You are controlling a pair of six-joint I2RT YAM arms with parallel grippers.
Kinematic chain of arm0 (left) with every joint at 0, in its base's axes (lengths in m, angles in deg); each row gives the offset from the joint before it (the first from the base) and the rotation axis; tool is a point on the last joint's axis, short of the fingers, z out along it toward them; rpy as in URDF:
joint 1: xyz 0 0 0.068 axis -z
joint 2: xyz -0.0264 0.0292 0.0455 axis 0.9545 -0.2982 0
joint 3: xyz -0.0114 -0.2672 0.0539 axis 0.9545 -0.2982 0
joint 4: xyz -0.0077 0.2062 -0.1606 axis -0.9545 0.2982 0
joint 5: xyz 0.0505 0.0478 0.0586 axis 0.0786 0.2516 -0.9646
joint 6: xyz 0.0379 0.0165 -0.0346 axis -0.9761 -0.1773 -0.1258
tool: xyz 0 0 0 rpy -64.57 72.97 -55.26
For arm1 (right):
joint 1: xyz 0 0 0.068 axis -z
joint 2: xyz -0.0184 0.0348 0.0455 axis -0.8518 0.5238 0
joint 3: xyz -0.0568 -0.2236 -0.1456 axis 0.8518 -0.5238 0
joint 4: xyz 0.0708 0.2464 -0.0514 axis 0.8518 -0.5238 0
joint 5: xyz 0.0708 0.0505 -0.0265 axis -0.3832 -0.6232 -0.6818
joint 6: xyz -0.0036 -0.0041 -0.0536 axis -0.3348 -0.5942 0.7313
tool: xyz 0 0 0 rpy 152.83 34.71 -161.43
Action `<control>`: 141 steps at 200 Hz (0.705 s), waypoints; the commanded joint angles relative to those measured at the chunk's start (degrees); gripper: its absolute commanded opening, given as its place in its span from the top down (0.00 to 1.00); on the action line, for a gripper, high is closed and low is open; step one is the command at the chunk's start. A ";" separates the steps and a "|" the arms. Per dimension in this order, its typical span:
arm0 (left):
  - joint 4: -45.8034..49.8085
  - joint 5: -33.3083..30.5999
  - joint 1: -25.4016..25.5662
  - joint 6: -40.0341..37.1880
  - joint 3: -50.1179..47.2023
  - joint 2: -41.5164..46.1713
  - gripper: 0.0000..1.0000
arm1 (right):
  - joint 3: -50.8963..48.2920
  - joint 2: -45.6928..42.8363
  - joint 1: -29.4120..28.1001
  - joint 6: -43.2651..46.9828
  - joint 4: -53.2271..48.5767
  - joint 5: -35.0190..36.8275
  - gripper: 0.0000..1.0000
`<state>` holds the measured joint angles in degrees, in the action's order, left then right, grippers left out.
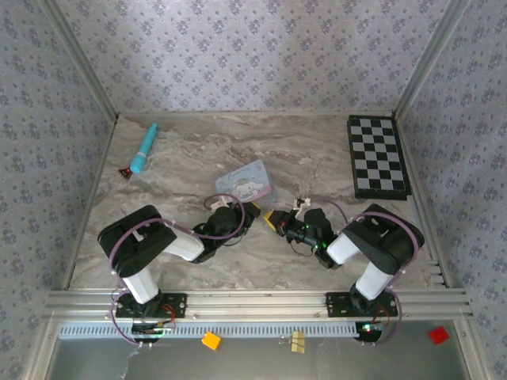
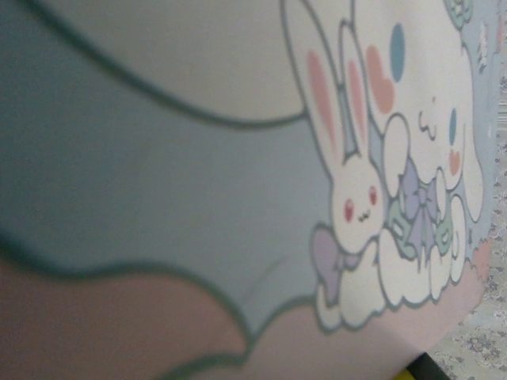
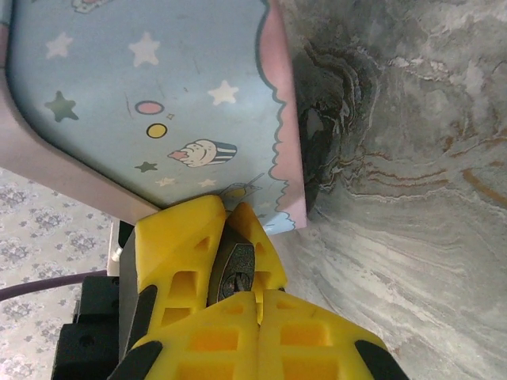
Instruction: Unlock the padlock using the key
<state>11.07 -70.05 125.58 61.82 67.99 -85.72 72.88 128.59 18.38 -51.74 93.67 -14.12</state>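
Not looking unlocked yet, I reckon. Left gripper is pinching a small dark metal piece (image 3: 236, 269) beside the tin (image 3: 158, 95), mid-table toward the near edge. Padlock or key, can't tell. Right gripper is sitting at the tin too, and I can't tell its grip.

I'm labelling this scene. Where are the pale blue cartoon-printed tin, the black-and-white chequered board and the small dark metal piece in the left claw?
Pale blue cartoon-printed tin (image 1: 247, 180): top external view, lid centre.
Black-and-white chequered board (image 1: 379, 157): top external view, its middle.
Small dark metal piece (image 3: 232, 269): right wrist view, its visible edge.
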 commanded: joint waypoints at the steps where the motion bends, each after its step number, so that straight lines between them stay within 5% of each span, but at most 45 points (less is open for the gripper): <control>1: -8.13 14.62 5.87 1.24 4.66 2.84 1.00 | 5.31 -2.74 -2.39 3.29 0.79 -0.62 1.00; 102: -8.49 14.97 6.93 1.10 5.94 2.53 1.00 | 6.69 0.89 -1.74 0.41 6.23 -2.16 1.00; 141: -7.76 15.15 7.23 0.82 5.69 3.27 1.00 | 5.21 -0.08 3.70 0.71 5.57 -4.73 1.00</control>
<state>11.74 -71.85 125.60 62.21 68.95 -85.61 74.15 128.96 19.93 -51.54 93.54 -16.48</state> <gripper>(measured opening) 0.158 0.051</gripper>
